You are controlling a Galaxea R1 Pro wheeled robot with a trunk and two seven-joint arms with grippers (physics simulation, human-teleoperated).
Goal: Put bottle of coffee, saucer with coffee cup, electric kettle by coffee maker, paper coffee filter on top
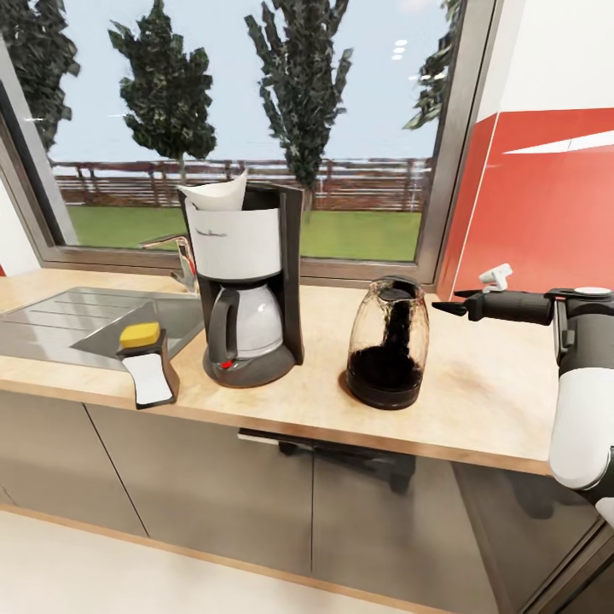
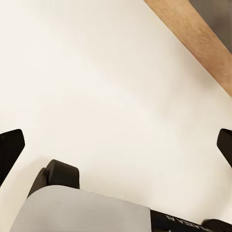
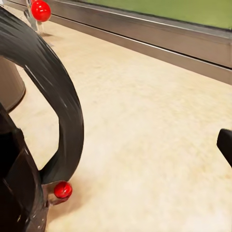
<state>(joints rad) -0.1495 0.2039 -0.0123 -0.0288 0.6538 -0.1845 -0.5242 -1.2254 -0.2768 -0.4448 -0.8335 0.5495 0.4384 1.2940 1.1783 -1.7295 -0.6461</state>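
Already sitting on worktop (image 1: 477, 401): coffee maker (image 1: 247, 290) wearing paper coffee filter (image 1: 217, 194), bottle of coffee (image 1: 147, 365) standing upright at left, electric kettle (image 1: 388, 354) standing at right. Saucer, cup still missing. Right end effector (image 1: 452, 305) hanging empty, spread wide, near kettle.

Bright, even daylight came through the large window (image 1: 256, 128) behind the kitchen countertop (image 1: 477, 384), and the head view was sharp, with small white glare spots on the glass near the top and straight lines leaning outward toward the picture's edges. The coffee maker (image 1: 247, 290) and the electric kettle (image 1: 388, 345) cast only soft, faint shadows on the wood, while the cabinet fronts (image 1: 213, 495) below sat in dimmer shade with a dull, blurred reflection. In the right wrist view the kettle's handle (image 3: 53, 92) loomed close and smeared, and the left wrist view showed a pale, washed-out floor (image 2: 106, 87) with almost no texture.
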